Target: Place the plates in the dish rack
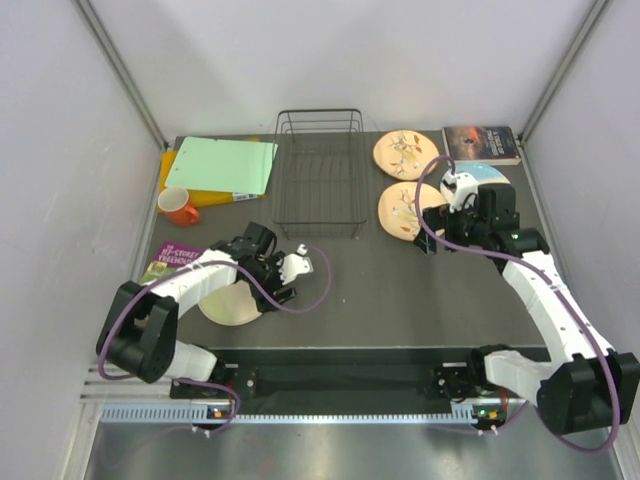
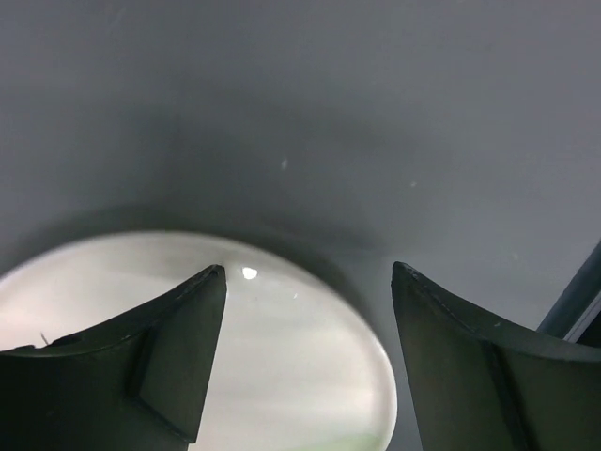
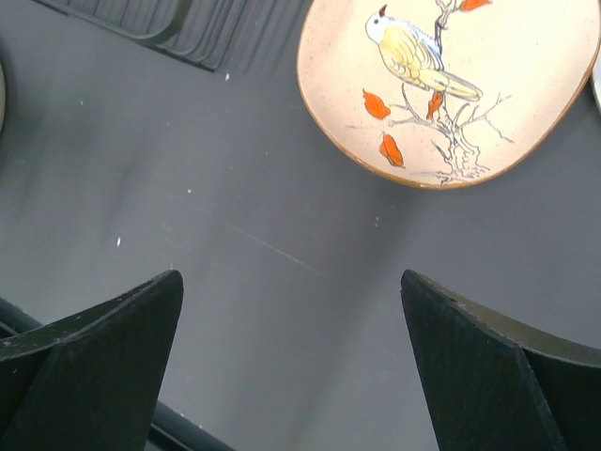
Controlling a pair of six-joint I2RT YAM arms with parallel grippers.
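Observation:
The black wire dish rack [image 1: 320, 175] stands empty at the back middle; its corner shows in the right wrist view [image 3: 178, 28]. Two peach bird-pattern plates [image 1: 405, 152] [image 1: 403, 209] lie flat to its right. A light blue plate [image 1: 487, 174] lies beside them, partly hidden by my right arm. The cream plate [image 1: 228, 307] lies flat near the front left, partly under my left arm. My left gripper [image 1: 272, 288] is open just above the cream plate's [image 2: 282, 357] right edge. My right gripper [image 1: 432, 237] is open and empty over bare table, just short of the nearer bird plate [image 3: 451, 85].
A green folder [image 1: 222, 165] on a yellow one lies left of the rack, with an orange mug [image 1: 180, 207] in front of it. A book [image 1: 480, 143] lies at the back right and another [image 1: 168, 262] at the left edge. White walls close in both sides.

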